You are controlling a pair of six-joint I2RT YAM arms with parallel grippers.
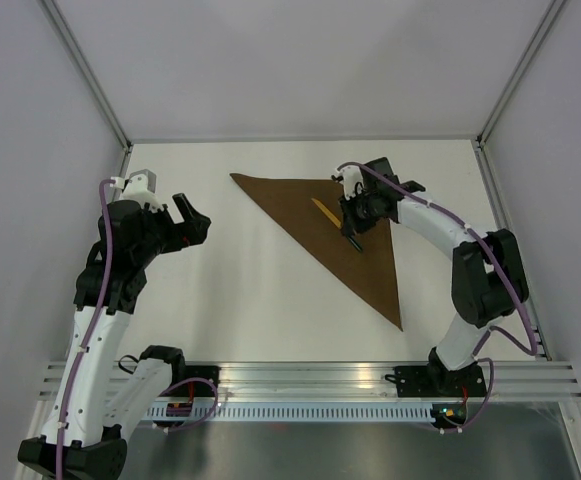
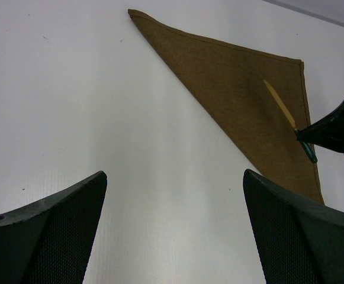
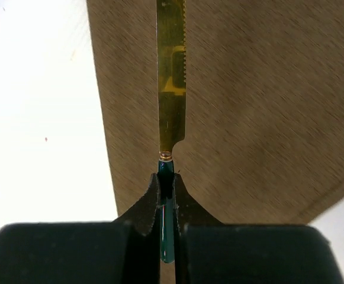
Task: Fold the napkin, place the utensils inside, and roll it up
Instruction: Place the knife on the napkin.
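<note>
The right tool (image 3: 166,177) pinches the knife (image 3: 172,71) by its handle, blade toward eleven o'clock over the triangle-folded napkin (image 1: 370,270) at one o'clock, probably to lay it inside; the left tool (image 1: 194,218) hangs spread.

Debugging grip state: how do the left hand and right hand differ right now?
The left hand stands wide open and holds nothing; the right hand is shut on the handle of the knife. The left hand hangs over bare table, left of the napkin; the right hand is over the napkin, near its far right corner. Both are black.
</note>
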